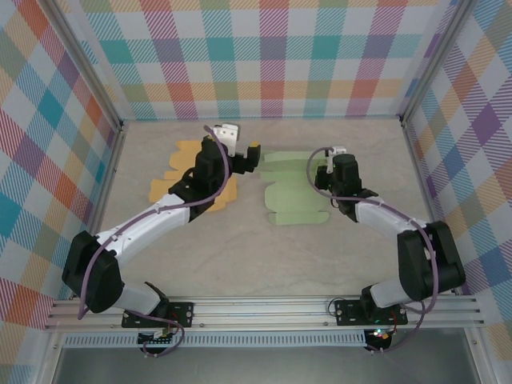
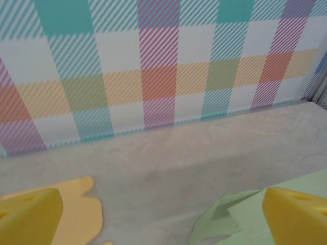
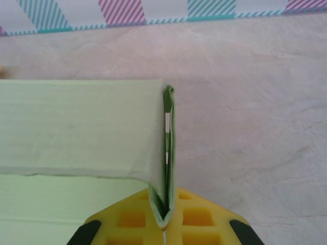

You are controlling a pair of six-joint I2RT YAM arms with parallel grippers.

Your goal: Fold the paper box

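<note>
Mid-table | L gripper (image 2: 161,217) open btwn orange sheet (image 2: 82,204) & green box (image 3: 76,122) | R gripper (image 3: 164,214) pinches box edge

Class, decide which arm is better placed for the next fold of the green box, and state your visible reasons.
Right, probably: the right gripper is shut on an upright flap of the green box. The left gripper hangs open, holding nothing.

The paper box (image 1: 294,192) is pale green, the sheet (image 1: 184,152) orange, the table (image 1: 264,256) beige, perhaps marbled, the walls (image 1: 272,64) pastel plaid.
</note>
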